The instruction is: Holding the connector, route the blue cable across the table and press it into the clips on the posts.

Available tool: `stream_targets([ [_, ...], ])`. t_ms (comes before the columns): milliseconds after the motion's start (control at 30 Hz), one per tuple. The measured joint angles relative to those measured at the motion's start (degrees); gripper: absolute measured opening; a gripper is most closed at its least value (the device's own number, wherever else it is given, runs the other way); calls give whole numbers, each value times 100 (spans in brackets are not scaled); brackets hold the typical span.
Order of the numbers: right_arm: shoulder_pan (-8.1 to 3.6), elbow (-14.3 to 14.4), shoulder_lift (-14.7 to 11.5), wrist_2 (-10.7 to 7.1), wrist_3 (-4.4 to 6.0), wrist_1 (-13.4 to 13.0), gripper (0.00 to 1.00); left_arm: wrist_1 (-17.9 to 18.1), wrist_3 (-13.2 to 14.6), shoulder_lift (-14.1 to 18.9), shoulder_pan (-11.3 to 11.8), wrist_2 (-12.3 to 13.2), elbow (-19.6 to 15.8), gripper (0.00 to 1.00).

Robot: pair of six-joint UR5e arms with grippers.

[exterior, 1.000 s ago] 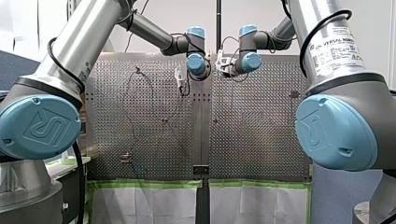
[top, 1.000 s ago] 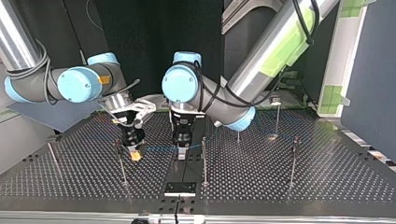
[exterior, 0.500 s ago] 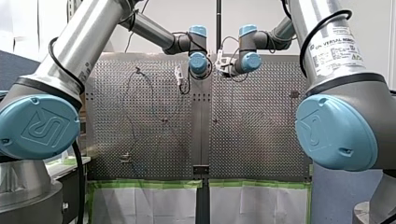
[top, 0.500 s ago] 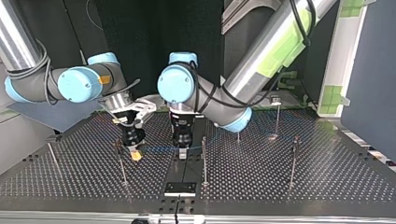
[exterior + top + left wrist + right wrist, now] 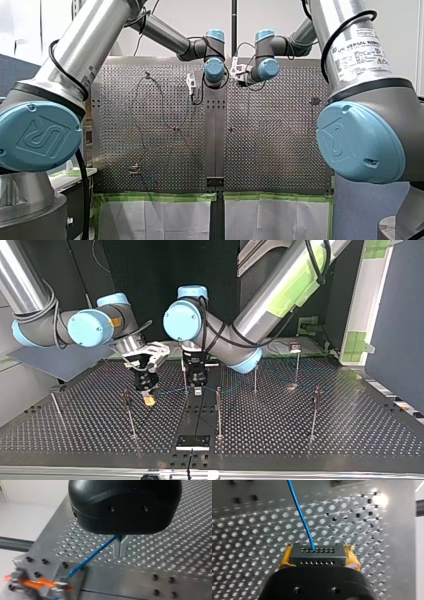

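Connector (image 5: 317,555) gripped by my right gripper (image 5: 319,558) (yellow pads (image 5: 285,560)); left gripper (image 5: 121,548) pinches blue cable (image 5: 92,557).

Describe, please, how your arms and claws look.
My left arm and my right arm are silver tubes with light-blue joint caps and black cables. My right bears a white label, my left green tape. My left claw is black with metal fingers; my right claw has yellow pads.

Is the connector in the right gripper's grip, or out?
In. The right wrist view shows the black connector clamped between my right gripper's yellow pads, with the blue cable leaving its face.
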Motion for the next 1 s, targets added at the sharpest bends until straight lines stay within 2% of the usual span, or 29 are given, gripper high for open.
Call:
stream_targets([
  [300, -36, 430, 2, 27, -5, -18, 0, 398, -119, 21, -205, -451, -456, 0],
  [500, -47, 747, 2, 84, -11, -46, 0, 738, -216, 32, -328, -575, -797, 0],
  [767, -65, 1161, 2, 170, -6, -329, 0, 1132, -234, 29, -383, -503, -1192, 0],
  [1000, -69, 1311, 2, 327, -10, -592, 0, 1476, -192, 20, -321, -205, -1535, 0],
])
